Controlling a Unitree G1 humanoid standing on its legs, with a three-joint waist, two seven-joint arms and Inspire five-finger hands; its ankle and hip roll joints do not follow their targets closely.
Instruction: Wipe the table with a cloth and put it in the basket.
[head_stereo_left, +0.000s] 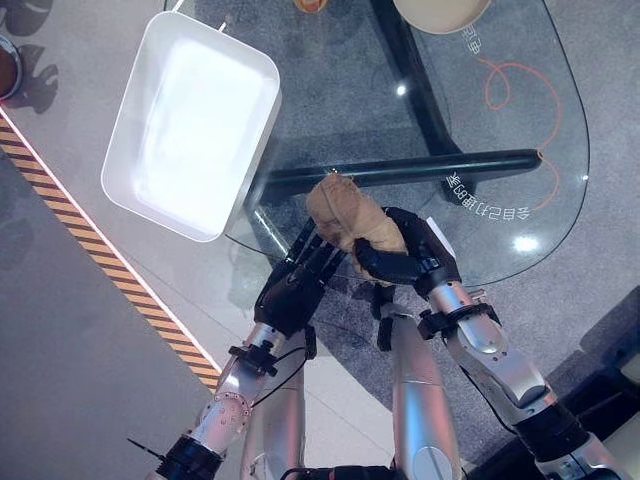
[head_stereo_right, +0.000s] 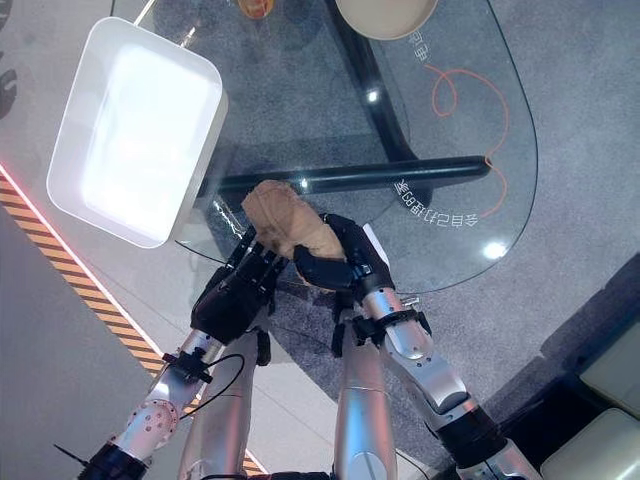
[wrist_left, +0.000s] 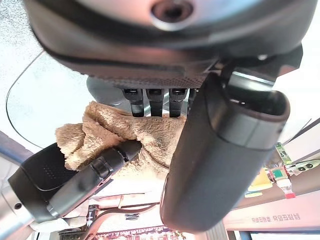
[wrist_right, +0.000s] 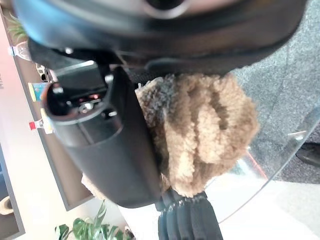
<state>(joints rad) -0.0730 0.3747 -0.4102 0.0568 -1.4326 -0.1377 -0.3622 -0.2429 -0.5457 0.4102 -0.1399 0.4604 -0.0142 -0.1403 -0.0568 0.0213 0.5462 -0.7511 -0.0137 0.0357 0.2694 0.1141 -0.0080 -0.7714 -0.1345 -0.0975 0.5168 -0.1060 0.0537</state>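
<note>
So, one tan fleecy cloth (head_stereo_left: 345, 217), bunched into a lump, sits above the near edge of the glass table (head_stereo_left: 500, 170), right between the two hands. The right hand (head_stereo_left: 405, 262) has it: fingers and thumb curl round the near side of the bundle, and the right wrist view shows the fleece (wrist_right: 210, 130) packed against the palm. The left hand (head_stereo_left: 293, 288) comes up from the lower left with its fingers fairly straight, the tips reaching into the cloth's left side; in the left wrist view those fingers (wrist_left: 152, 100) press into the pile without curling round it, while the other hand's finger wraps the cloth from below.

One white rectangular basket (head_stereo_left: 130, 150), a shallow tub with rounded corners, rests at the table's far left corner, hanging partly over the edge, well apart from the cloth. One pale round bowl (head_stereo_left: 440, 12) shows at the far edge of the glass, and beside it one small orange object (head_stereo_left: 311, 5), too cropped to identify. A dark bar of the table frame (head_stereo_left: 420, 170) runs under the glass just beyond the cloth.
</note>
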